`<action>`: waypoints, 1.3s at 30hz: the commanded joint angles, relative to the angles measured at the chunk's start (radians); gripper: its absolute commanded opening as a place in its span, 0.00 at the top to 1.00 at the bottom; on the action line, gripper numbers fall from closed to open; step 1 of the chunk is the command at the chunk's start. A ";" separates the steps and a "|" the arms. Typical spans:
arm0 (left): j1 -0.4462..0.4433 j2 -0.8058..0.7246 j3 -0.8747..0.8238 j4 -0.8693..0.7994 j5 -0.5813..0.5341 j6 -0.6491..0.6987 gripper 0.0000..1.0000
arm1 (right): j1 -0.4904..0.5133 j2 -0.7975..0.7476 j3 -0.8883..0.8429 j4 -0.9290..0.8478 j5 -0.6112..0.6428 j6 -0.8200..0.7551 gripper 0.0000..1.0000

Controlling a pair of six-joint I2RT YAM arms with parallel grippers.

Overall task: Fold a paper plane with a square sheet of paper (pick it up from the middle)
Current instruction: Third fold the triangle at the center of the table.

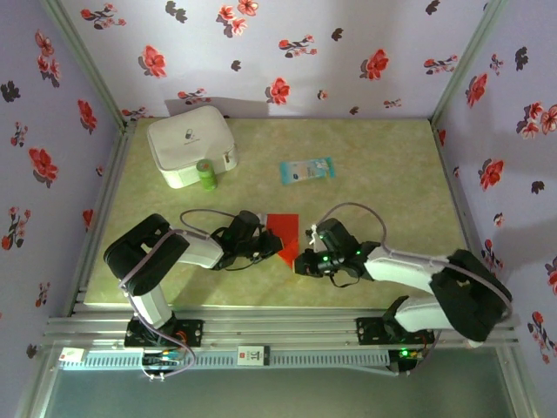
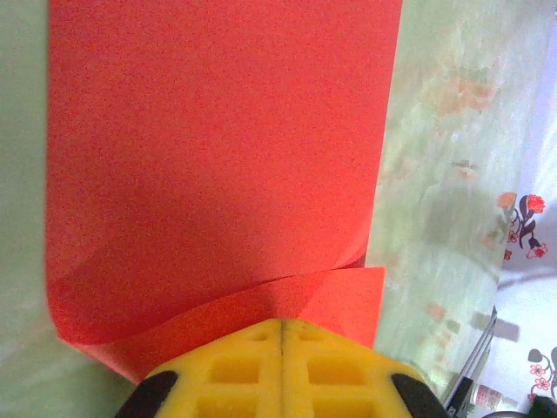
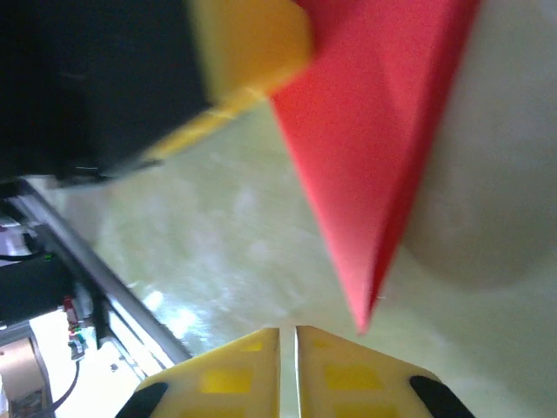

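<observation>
Thin bright red square sheet of paper (image 1: 285,231), partly folded, at the middle of the pale green mottled table (image 1: 392,200), left gripper (image 2: 283,335) clamped together on one edge of it, right gripper (image 3: 287,344) parted by a thin slit, holding nothing, just beside the sheet's pointed corner

Top camera: fixed high behind the arm bases, facing down and forward, taking in the whole tabletop (image 1: 392,148). Left wrist camera: looks out past the left claw (image 2: 283,324), very near the paper (image 2: 218,157). Right wrist camera: low past the right claw (image 3: 287,333), tabletop close. All three share the paper.
</observation>
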 commanded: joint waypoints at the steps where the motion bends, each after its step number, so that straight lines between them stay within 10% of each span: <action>1: -0.006 0.026 -0.025 -0.035 -0.031 0.012 1.00 | -0.021 -0.050 0.040 -0.014 0.065 0.037 0.86; 15: -0.007 0.027 -0.029 -0.025 -0.027 0.013 1.00 | -0.051 0.287 0.165 0.138 -0.072 0.117 0.96; 39: -0.020 -0.108 0.079 -0.213 -0.044 0.117 1.00 | -0.055 0.340 0.032 0.132 0.013 0.116 1.00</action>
